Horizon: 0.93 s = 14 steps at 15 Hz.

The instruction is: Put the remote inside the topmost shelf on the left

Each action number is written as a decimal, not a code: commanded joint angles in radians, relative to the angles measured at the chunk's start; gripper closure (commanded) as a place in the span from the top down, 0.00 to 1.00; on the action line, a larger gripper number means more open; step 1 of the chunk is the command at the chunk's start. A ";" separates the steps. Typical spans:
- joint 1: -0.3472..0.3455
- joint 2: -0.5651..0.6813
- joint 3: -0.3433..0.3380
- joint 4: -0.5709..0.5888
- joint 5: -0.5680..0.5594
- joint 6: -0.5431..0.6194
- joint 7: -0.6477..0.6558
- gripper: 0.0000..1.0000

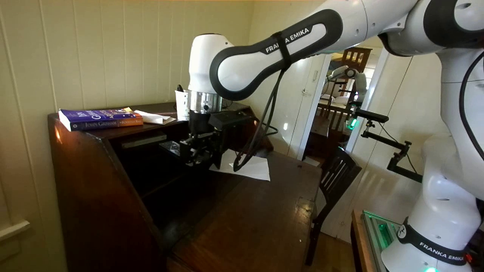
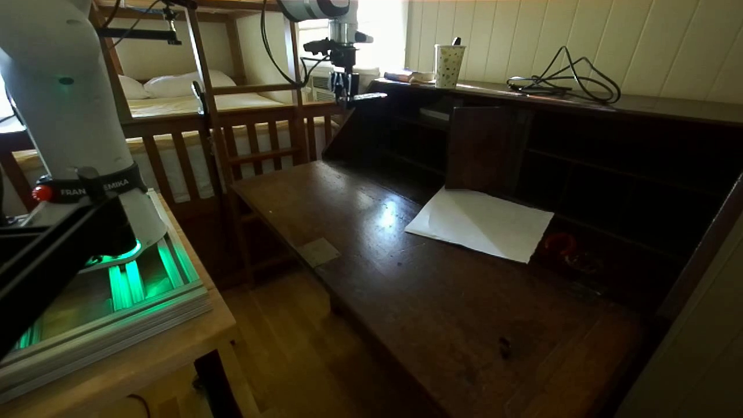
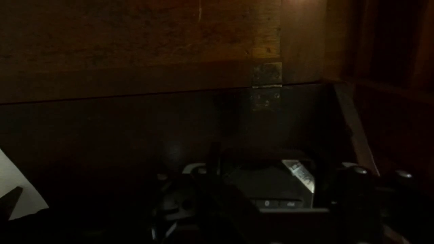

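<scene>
My gripper [image 1: 186, 152] is shut on the remote [image 1: 171, 147], a flat dark slab that sticks out level from the fingers toward the desk's compartments. In an exterior view the remote [image 2: 370, 96] also juts from the gripper [image 2: 347, 93], high above the desktop. In the wrist view the remote [image 3: 271, 184] lies between the dark fingers, with a bright reflection and a few buttons showing. The topmost shelf [image 2: 408, 121] is a dark shallow recess under the desk's top. The remote appears in front of it, outside; the exact gap is hard to tell.
A pale flat thing [image 1: 144, 141] lies in the upper recess. A blue book [image 1: 100, 119], a cup [image 2: 449, 65] and a coiled cable [image 2: 563, 81] are on the desk's top. An open small door [image 2: 475, 148] juts out mid-desk. A paper sheet [image 2: 482, 223] lies on the desktop.
</scene>
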 commanded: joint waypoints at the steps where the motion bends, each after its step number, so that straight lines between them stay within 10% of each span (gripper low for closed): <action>1: 0.007 0.093 -0.002 0.197 0.063 -0.142 -0.013 0.36; 11: 0.026 0.322 -0.018 0.601 0.076 -0.424 0.013 0.36; 12: 0.025 0.262 -0.021 0.497 0.065 -0.383 -0.001 0.61; 13: 0.025 0.281 -0.022 0.521 0.065 -0.384 0.000 0.61; 14: 0.026 0.295 -0.023 0.538 0.066 -0.386 0.000 0.36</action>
